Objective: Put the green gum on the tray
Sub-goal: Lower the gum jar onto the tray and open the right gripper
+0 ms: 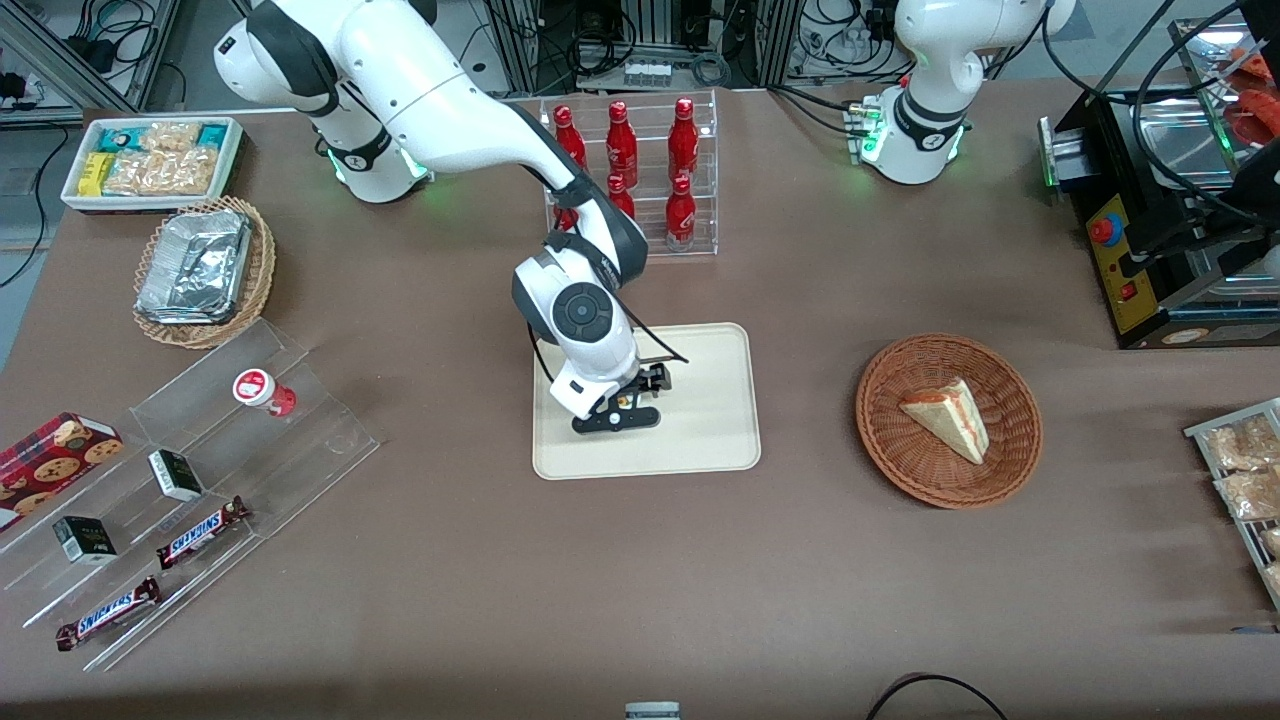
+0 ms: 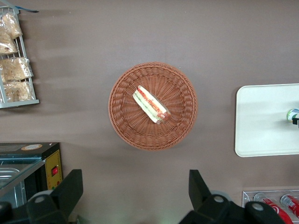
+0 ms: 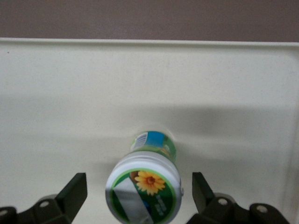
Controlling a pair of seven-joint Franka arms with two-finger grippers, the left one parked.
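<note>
Snacks first, at the working arm's end of the table: a white bin of packets, a wicker basket of foil trays just nearer the front camera than it, and a clear stepped display nearer still. That display holds a red-lidded gum bottle, two small dark boxes, and two Snickers bars, with a cookie box at its edge.

Moving along to the middle, the tray sits flat on the brown table, with a clear rack of red bottles farther from the camera. The gripper is low over the tray, and the wrist hides most of what's under it in the front view. The right wrist camera sorts that out: the green gum stands upright on the tray, white lid with a flower mark facing up, sitting between the two fingers. The fingers are spread apart with a gap on each side of the bottle, so neither one's touching it.

Toward the parked arm's end there's a round wicker basket with a sandwich wedge in it, well apart from the tray. The left wrist camera shows a sliver of the gum at the frame edge, on the tray.
</note>
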